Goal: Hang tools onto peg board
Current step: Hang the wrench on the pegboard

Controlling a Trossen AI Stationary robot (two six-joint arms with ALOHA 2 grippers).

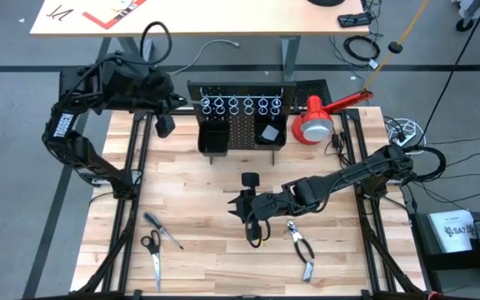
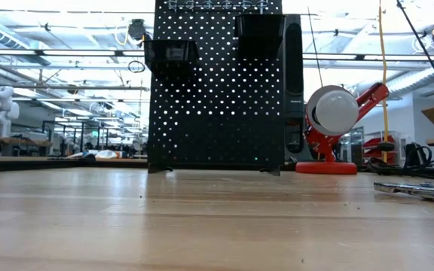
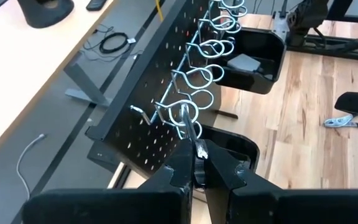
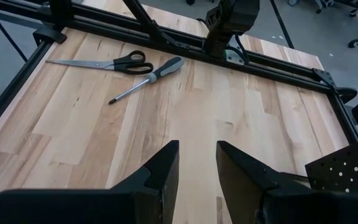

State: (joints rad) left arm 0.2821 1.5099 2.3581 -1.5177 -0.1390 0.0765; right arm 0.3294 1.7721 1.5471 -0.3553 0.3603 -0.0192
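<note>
Gripping a thin metal tool (image 3: 188,127), the left claw (image 3: 196,163) holds it at the end ring of the peg board (image 1: 242,125). The right claw (image 4: 197,163) hangs open above the counter (image 1: 198,200), scissors (image 4: 114,62) and a screwdriver (image 4: 148,78) ahead of it, pliers (image 1: 302,247) just beside.

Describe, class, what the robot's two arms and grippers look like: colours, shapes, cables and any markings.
Both arms are dark, jointed and chunky. The left arm bears white lettering along one link, and black cable loops over its upper end. The right arm is slimmer, with cables trailing at its base. The left gripper and right gripper each have two black, flat, wedge-shaped fingers.
</note>
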